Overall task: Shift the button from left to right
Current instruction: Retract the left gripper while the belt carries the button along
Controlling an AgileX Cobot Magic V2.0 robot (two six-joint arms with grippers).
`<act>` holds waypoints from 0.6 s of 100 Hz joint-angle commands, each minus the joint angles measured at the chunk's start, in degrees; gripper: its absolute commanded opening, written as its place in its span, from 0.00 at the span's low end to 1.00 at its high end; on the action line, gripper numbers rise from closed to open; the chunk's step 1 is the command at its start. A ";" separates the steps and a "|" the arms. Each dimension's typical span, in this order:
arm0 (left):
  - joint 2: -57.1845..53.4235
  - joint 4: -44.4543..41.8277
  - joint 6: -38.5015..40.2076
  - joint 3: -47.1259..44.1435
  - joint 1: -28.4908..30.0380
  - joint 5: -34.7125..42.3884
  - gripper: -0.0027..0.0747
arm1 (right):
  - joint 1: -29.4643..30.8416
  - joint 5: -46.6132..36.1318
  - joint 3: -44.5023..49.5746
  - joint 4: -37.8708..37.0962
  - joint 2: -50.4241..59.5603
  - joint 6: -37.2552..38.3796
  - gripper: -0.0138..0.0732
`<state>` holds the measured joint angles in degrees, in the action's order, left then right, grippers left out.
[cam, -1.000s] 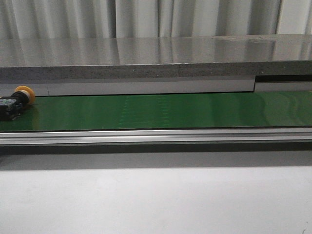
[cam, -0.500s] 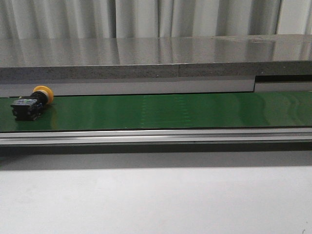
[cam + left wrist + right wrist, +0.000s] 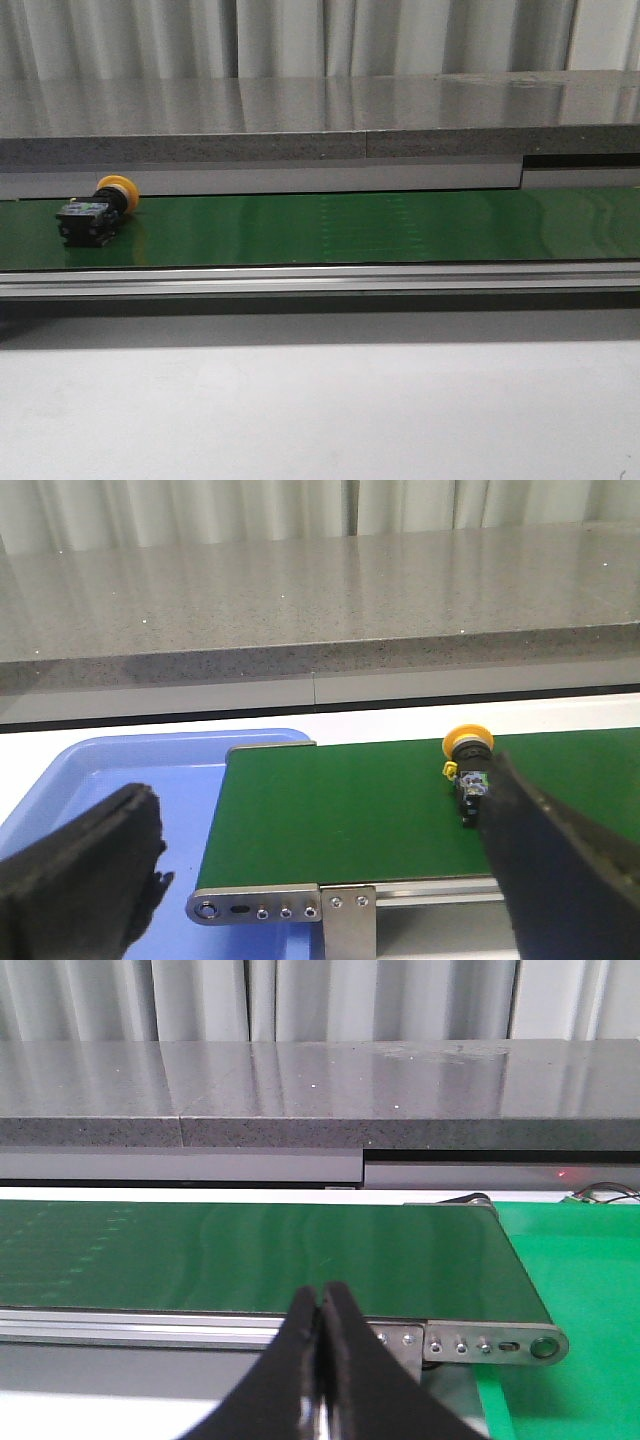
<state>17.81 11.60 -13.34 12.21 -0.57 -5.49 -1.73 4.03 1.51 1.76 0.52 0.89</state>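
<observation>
The button point(image 3: 97, 212) lies on its side at the left end of the green conveyor belt point(image 3: 350, 230), its yellow-orange cap pointing back and to the right, its dark body toward the front. No gripper shows in the front view. In the left wrist view my left gripper point(image 3: 316, 778) hangs wide open in front of the belt's end, nothing between its fingers; the button point(image 3: 468, 760) sits on the belt just behind the right-hand finger point(image 3: 540, 850), apart from it. My right gripper point(image 3: 320, 1295) is shut and empty, in front of the belt's point(image 3: 250, 1255) other end.
A blue tray point(image 3: 120, 770) sits under the belt's left end. A green mat point(image 3: 590, 1260) lies past the belt's right end. A grey stone ledge point(image 3: 300, 120) runs behind the belt, an aluminium rail point(image 3: 320, 278) along its front, and the white table point(image 3: 320, 410) lies nearer.
The button has travelled to the right along the belt, from the frame's left edge to a little further in. No gripper has entered the front view.
</observation>
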 commanded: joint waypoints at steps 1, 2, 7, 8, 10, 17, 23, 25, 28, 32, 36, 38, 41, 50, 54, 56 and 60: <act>0.35 0.35 0.04 1.56 -0.37 4.65 0.84 | -0.02 -4.84 -0.98 -0.63 0.96 -0.12 0.08; 0.35 0.18 0.04 1.56 -0.37 4.47 0.84 | -0.02 -4.84 -0.98 -0.63 0.96 -0.12 0.08; 0.35 -1.05 0.04 1.56 -0.37 4.00 0.83 | -0.02 -4.84 -0.98 -0.63 0.96 -0.12 0.08; 0.35 -1.24 0.04 1.56 -0.37 3.87 0.83 | -0.02 -4.84 -0.98 -0.63 0.96 -0.12 0.08; 0.35 -1.88 0.04 1.56 -0.37 3.50 0.83 | -0.02 -4.84 -0.98 -0.63 0.96 -0.12 0.08; 0.35 -3.38 0.04 1.56 -0.37 2.48 0.78 | -0.02 -4.84 -0.98 -0.63 0.96 -0.12 0.08; 0.35 -3.77 0.04 1.56 -0.37 1.70 0.72 | -0.02 -4.84 -0.98 -0.63 0.96 -0.12 0.08; 0.35 -3.77 0.04 1.56 -0.37 1.72 0.69 | -0.02 -4.84 -0.98 -0.63 0.96 -0.12 0.08; 0.35 -3.77 0.04 1.56 -0.37 1.67 0.64 | -0.02 -4.84 -0.98 -0.63 0.96 -0.12 0.08; 0.35 -3.77 0.04 1.56 -0.37 1.67 0.57 | -0.02 -4.84 -0.98 -0.63 0.96 -0.12 0.08; 0.35 -3.77 0.04 1.56 -0.37 1.67 0.49 | -0.02 -4.84 -0.98 -0.63 0.96 -0.12 0.08; 0.35 -3.77 0.04 1.56 -0.37 1.67 0.46 | -0.02 -4.84 -0.98 -0.63 0.96 -0.12 0.08; 0.35 -3.77 0.04 1.56 -0.37 1.67 0.40 | -0.02 -4.84 -0.98 -0.63 0.96 -0.12 0.08; 0.35 -3.77 0.04 1.56 -0.37 1.67 0.23 | -0.02 -4.84 -0.98 -0.63 0.96 -0.12 0.08; 0.35 -3.77 0.04 1.56 -0.37 1.67 0.16 | -0.02 -4.84 -0.98 -0.63 0.96 -0.12 0.08; 0.35 -3.77 0.04 1.56 -0.37 1.67 0.12 | -0.02 -4.84 -0.98 -0.63 0.96 -0.12 0.08; 0.35 -3.77 0.04 1.56 -0.37 1.67 0.05 | -0.02 -4.84 -0.98 -0.63 0.96 -0.12 0.08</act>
<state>17.81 7.64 -13.34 12.21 -0.57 -7.90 -1.73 4.03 1.51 1.76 0.52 0.89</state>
